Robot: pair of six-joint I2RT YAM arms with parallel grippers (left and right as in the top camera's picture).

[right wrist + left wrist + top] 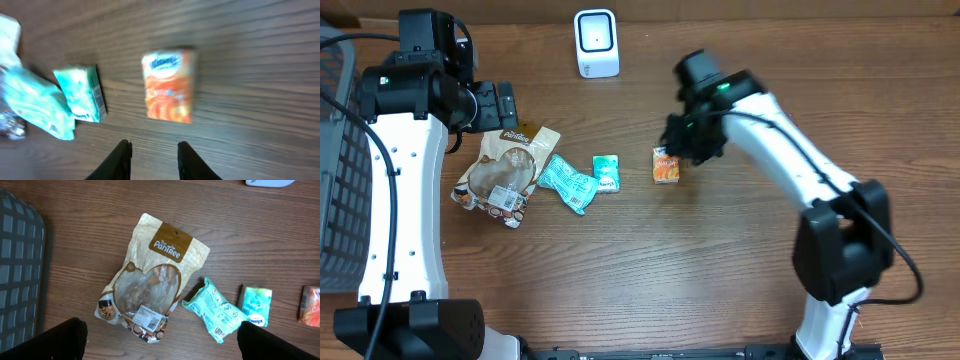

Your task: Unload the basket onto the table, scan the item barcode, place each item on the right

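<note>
Far left, we've got a dark grey mesh basket (338, 190) at the table's edge. Next to it, the left gripper (159, 339) hangs above the wooden table (720, 280), its black fingertips (60, 340) spread wide at the bottom corners of its wrist view, with nothing between them. Right below it we see a tan paper snack pouch with a brown label and a clear window (150, 280), lying flat.

Moving right, a crinkled mint-green plastic packet (215, 310) lies just beside the pouch's lower corner, barcode side up. Whether the two touch, we cannot tell. Up at the far edge stands the white boxy barcode scanner (596, 43), well apart from the row of goods. Then comes a small teal tissue pack (607, 173), just beside the mint-green packet.

And here's the one to watch: a small orange and white rectangular packet (666, 165) lies flat on the table near the tissue pack, with bare wood between them. The right wrist view is blurred, but we see this packet (169, 85) free of any grip. The right gripper (154, 160) hovers just beside it, jaws a narrow gap apart and empty, fingertips (121, 160) short of the packet's near edge.
</note>
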